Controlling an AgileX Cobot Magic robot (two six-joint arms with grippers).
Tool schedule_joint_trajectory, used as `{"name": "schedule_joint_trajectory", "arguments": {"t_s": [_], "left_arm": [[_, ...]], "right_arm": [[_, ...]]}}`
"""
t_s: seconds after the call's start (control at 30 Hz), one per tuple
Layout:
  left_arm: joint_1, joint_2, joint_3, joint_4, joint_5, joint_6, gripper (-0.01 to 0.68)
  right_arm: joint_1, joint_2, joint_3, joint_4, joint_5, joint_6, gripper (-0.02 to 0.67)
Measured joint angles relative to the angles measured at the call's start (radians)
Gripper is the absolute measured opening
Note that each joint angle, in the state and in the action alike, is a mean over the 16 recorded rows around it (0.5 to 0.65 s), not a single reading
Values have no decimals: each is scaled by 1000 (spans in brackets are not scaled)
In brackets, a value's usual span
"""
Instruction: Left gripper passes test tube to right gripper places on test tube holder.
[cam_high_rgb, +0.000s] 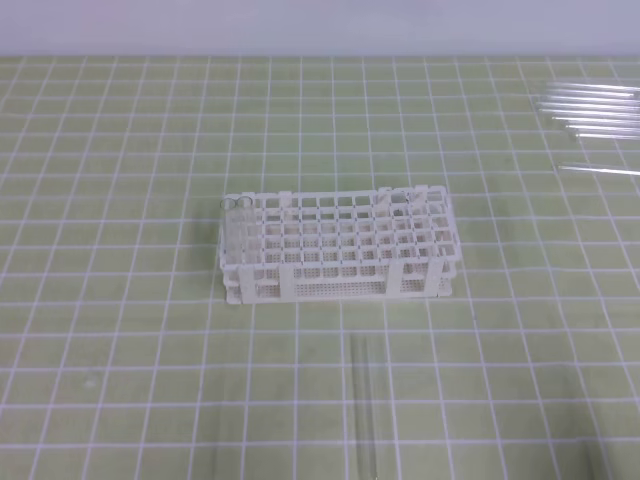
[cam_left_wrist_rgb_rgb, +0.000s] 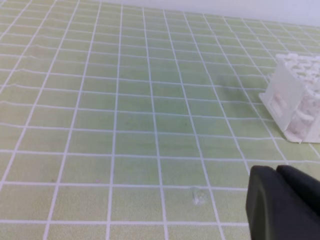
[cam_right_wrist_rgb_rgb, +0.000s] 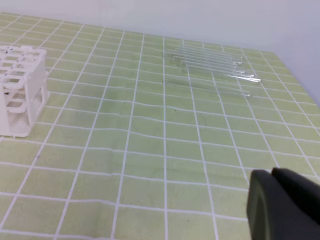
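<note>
Test tube (cam_high_rgb: 366, 405) lies flat on the green gridded mat (cam_high_rgb: 120, 350) in the exterior high view, just in front of the test tube holder (cam_high_rgb: 340, 246) and apart from it, lengthwise toward the near edge; no arm or gripper appears in this view; the holder stands mid-table, with what look like two clear tubes (cam_high_rgb: 236, 215) already upright in its left-end holes; a batch of spare tubes (cam_high_rgb: 590, 110) lies far right, well apart from the holder.

Left wrist view: the left gripper (cam_left_wrist_rgb_rgb: 276, 172) shows only its black fingertips at the lower right, pressed together with nothing between them; it hangs over bare mat; one end of the holder is visible at the right edge; the tube to be passed is not in this view.

Right wrist view: the right gripper (cam_right_wrist_rgb_rgb: 272, 175) likewise shows black tips pressed together and empty; the spare tubes lie ahead of it on the mat; the holder's end sits at the far left.

Judgement on progress: for this tube nothing is done; pickup by the left gripper, handover to the right, and placement into a free hole all remain; both tools would first need to spread.
</note>
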Motion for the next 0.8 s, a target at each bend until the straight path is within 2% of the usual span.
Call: {"name": "schedule_joint_trajectory", "arguments": {"t_s": [0.8], "left_arm": [[0,-9,3,0,-2,0,-3]], "right_arm": [[0,0,0,0,0,0,-18]]}}
